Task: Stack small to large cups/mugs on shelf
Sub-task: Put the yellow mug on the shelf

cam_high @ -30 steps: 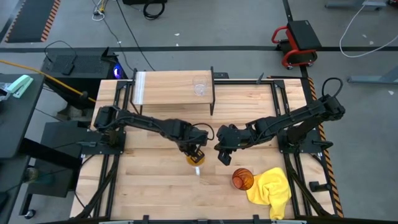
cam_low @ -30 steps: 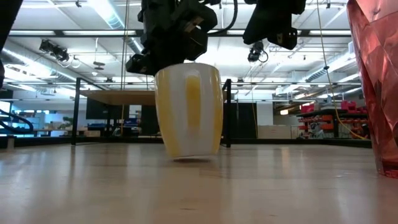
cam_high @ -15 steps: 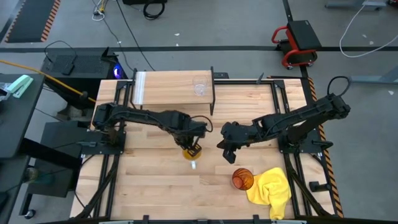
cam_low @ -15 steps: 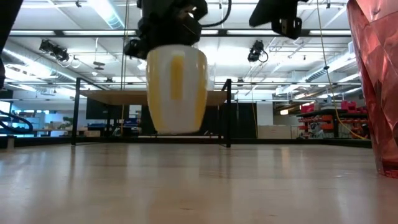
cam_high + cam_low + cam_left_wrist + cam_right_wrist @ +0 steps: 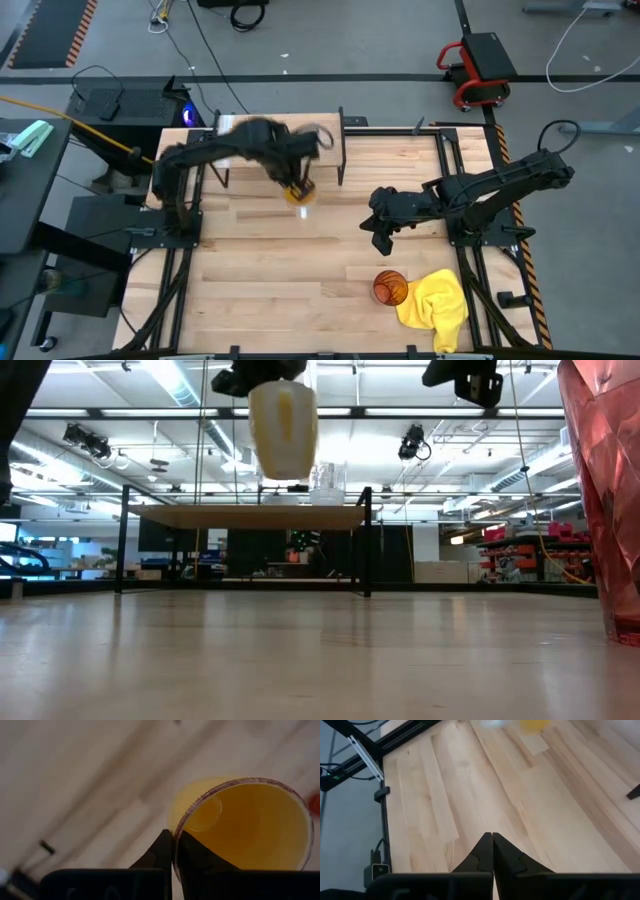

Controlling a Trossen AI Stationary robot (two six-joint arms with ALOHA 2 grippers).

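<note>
1. Two fingers (image 5: 170, 851) of the left gripper (image 5: 174, 851) pinch the mug (image 5: 245, 827) rim, one finger inside, one outside the wall; the mug hangs off that one pinch.
2. Mug is off the table, carried in the air near the shelf (image 5: 250, 150) front edge in the high view; the low view shows the mug (image 5: 283, 428) above shelf-board (image 5: 250, 517) height, pale side with a yellow stripe facing the camera.
3. Handling guess: looks ceramic, so stiff, fairly heavy for a rim pinch, glazed and slippery; it could swing or slip if jolted. A rim hold leaves the base free for setting down; handle not clearly seen here.
4. Glass cup (image 5: 327, 484) stands on the shelf near its right end, faint in the high view (image 5: 322, 135). Thin, clear, likely light and fragile; the mug must land beside it without knocking it.
5. Right gripper (image 5: 492, 851) has fingers pressed together, holding nothing, waiting over the table right of centre (image 5: 384, 222).
6. Tumbler (image 5: 391, 288) stands near the table's front right, touching a yellow cloth (image 5: 436, 307); it looms huge at the low view's right edge (image 5: 605, 490). Tall, faceted, maybe plastic, top-heavy; grip at the rim or mid-wall.
</note>
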